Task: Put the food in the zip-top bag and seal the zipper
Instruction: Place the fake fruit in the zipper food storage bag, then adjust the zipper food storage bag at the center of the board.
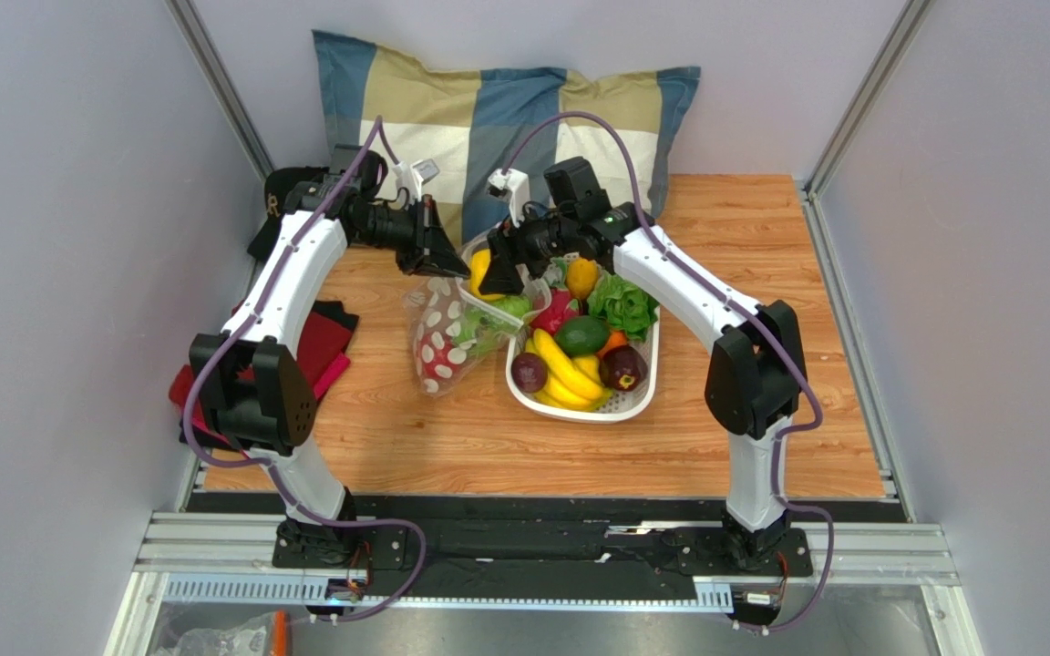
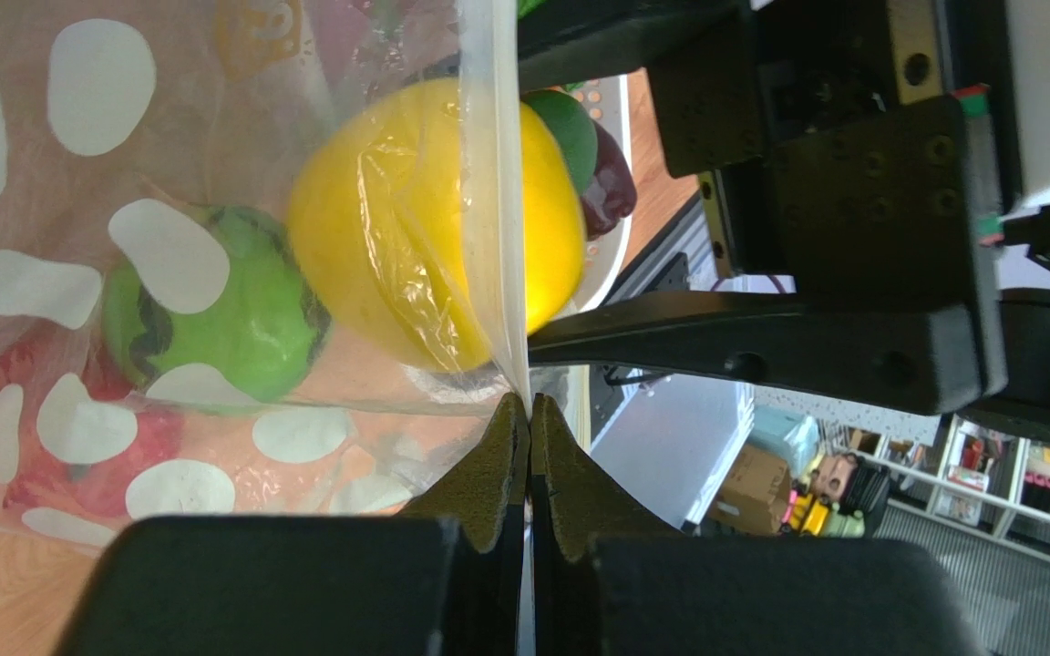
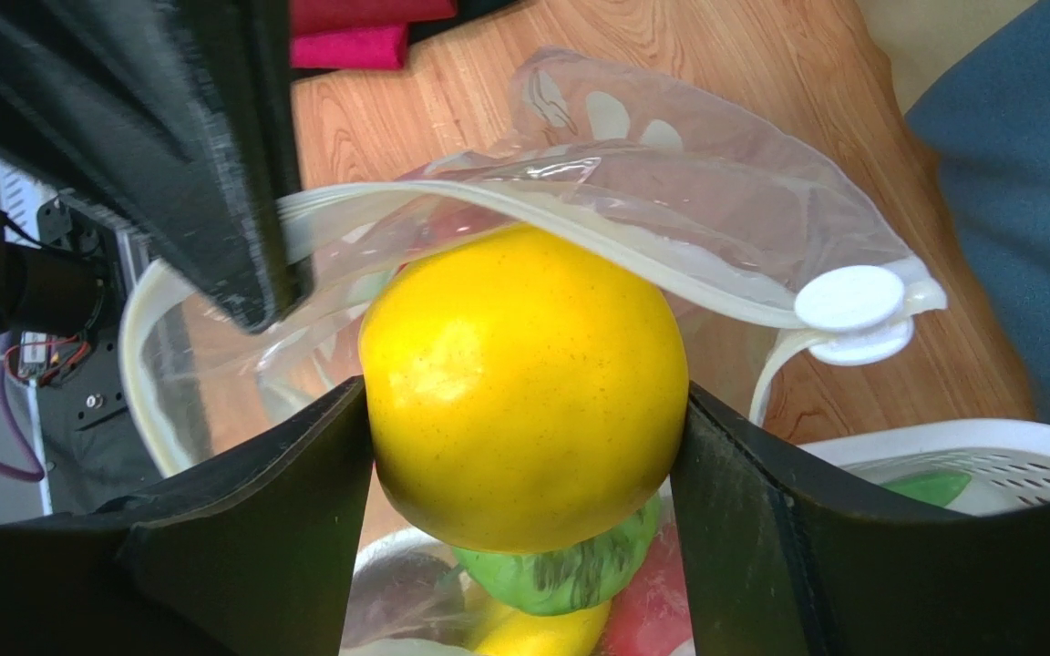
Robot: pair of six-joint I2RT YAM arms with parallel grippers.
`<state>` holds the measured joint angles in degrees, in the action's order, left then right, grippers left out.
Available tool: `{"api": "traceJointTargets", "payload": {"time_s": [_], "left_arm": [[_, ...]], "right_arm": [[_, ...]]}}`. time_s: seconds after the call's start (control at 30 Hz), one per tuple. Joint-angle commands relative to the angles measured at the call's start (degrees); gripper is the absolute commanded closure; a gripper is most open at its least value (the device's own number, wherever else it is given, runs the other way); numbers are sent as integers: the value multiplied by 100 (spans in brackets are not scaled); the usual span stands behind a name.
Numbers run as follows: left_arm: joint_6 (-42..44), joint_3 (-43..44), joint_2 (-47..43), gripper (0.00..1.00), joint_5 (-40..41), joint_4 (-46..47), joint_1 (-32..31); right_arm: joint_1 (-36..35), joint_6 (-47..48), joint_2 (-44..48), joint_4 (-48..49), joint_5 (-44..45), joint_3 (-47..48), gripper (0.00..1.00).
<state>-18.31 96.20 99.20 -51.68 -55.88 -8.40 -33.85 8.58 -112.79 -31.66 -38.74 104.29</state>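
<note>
The zip-top bag [image 1: 451, 339] lies open left of the basket, spotted half toward me. My left gripper [image 1: 440, 257] is shut on the bag's rim; in the left wrist view its jaws [image 2: 528, 410] pinch the clear edge. My right gripper [image 1: 496, 274] is shut on a yellow lemon [image 3: 524, 383] and holds it at the bag's mouth, just under the zipper strip [image 3: 558, 219] with its white slider [image 3: 857, 301]. Through the plastic I see the lemon [image 2: 421, 226], a round green fruit [image 2: 236, 315] and something red [image 2: 134, 472] inside the bag. Lettuce [image 1: 622, 304] lies in the basket.
The white slotted basket [image 1: 633, 405] to the right of the bag holds bananas [image 1: 565, 372], an avocado [image 1: 581, 335], two dark red fruits, another lemon [image 1: 581, 278]. A checked pillow [image 1: 490, 110] lies at the back. Red and black cloths [image 1: 318, 349] lie at the left.
</note>
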Motion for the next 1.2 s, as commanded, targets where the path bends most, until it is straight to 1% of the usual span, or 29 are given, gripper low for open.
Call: {"api": "traceJointTargets", "payload": {"time_s": [0.0, 0.07, 0.13, 0.2, 0.27, 0.33, 0.4, 0.47, 0.5, 0.57, 0.6, 0.7, 0.87, 0.97, 1.03, 1.07, 1.1, 1.13, 1.17], "left_arm": [[-68, 65, -190, 100, -299, 191, 41], [-77, 39, -199, 100, -307, 209, 41], [-77, 30, -234, 100, -325, 209, 41], [-173, 4, -234, 100, -351, 226, 67], [-374, -23, -226, 100, -456, 340, 93], [-402, 12, -156, 100, -527, 367, 120], [-393, 56, -129, 100, -545, 367, 120], [-384, 65, -138, 100, -545, 393, 120], [-393, 74, -138, 100, -554, 402, 120], [-402, 74, -137, 100, -562, 420, 120], [-402, 74, -155, 100, -571, 420, 120], [-402, 83, -146, 100, -554, 420, 120], [-349, 118, -173, 100, -510, 376, 120], [-297, 135, -190, 100, -466, 314, 120], [-279, 136, -190, 100, -448, 288, 120], [-227, 144, -199, 100, -439, 262, 120], [-183, 170, -199, 100, -378, 148, 128], [-95, 232, -199, 100, -317, 60, 137], [-25, 258, -225, 100, -221, -19, 137]], "right_arm": [[-61, -207, 38, 598, 297, 119, 29], [-61, -313, 196, 802, 341, 65, 20], [-52, -304, 380, 654, 341, 100, 10], [-26, -173, 530, 460, 306, 92, 6], [62, -111, 793, 249, 227, -66, 3], [176, 64, 951, 73, 139, -198, 0], [360, 83, 1101, -50, 148, -304, 0], [527, -110, 1137, -165, 60, -383, 0], [606, -189, 1111, -182, 60, -418, 2], [809, -330, 997, -349, 86, -427, 8], [888, -357, 839, -437, 103, -401, 16], [932, -392, 532, -753, 218, -313, 27], [932, -427, 197, -956, 279, -243, 32], [950, -418, 3, -1210, 166, -164, 39], [941, -436, -41, -1334, -54, -163, 50], [932, -453, -41, -1351, -159, -155, 60], [941, -488, -6, -1369, -386, -146, 81], [932, -532, 29, -1360, -510, -128, 93], [950, -594, 177, -1343, -607, -111, 100]]}}
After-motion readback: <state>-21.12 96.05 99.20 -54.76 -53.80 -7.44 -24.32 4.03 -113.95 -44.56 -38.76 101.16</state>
